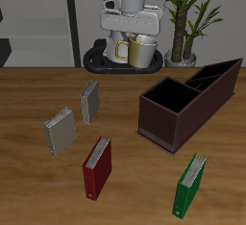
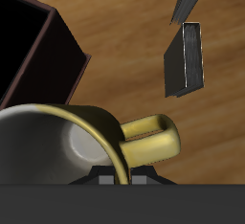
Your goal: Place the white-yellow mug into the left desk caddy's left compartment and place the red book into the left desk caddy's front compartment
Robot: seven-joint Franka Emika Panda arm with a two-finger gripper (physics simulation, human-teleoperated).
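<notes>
High above the table's back edge, close to the robot's base, your gripper [image 1: 137, 38] has the white-yellow mug [image 1: 135, 52] hanging beneath it. The wrist view shows the mug's rim and yellow handle right under the camera, so the fingers seem closed on the rim, though their contact is hidden and I cannot say how firm the hold is.

You carry the mug by one side of its rim, so its weight hangs off centre. A quick swing toward the left desk caddy [image 1: 188, 100] could make it pivot or slide in the fingers. If it tilts, its base may catch a wall or divider on the way down.

The left compartment [image 1: 222, 75] is one large, roughly square open section. It leaves the mug ample room, but the handle sticks out sideways. If you descend with the handle across the section, it may catch on the compartment's rim. Turn it clear of the rim first.

Come in from above, too. A low approach risks knocking the caddy's near wall and shoving the box.

Nearer the table's front edge, the red book [image 1: 96, 165] stands well apart from the caddy, between the two grey books [image 1: 75, 117] and the green book [image 1: 190, 185], out of your path.
</notes>
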